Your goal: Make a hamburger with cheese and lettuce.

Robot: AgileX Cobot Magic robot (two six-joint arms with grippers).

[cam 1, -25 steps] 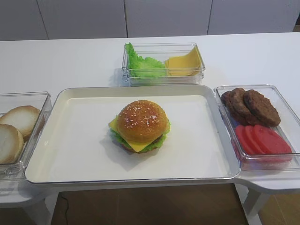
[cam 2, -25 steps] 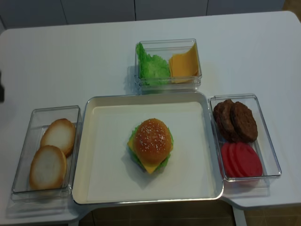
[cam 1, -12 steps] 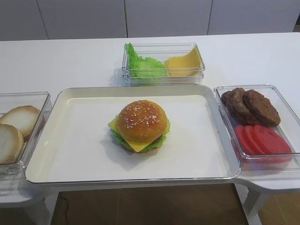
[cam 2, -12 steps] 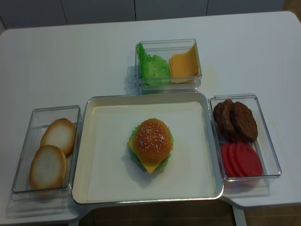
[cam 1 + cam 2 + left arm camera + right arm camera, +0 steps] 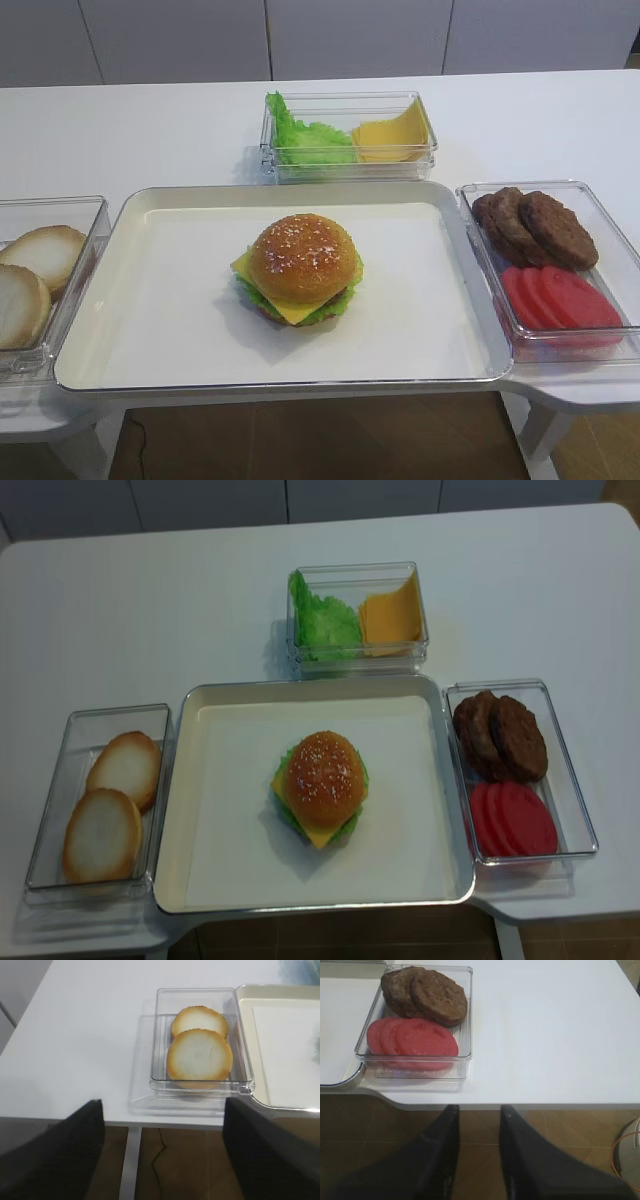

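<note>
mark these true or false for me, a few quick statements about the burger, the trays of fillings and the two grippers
1. The hamburger sits on the big tray, topped with a seeded bun. True.
2. The tomato slices share a clear box with the lettuce heap. False: they share it with the brown patties; the loose lettuce lies beside the cheese slices.
3. The left gripper holds a bun half. False: its fingers stand wide apart with nothing between them, back from the table edge.
4. Two pale bun halves lie in the box left of the tray. True.
5. The right gripper is over the patties. False: it hangs off the table's front edge.
</note>
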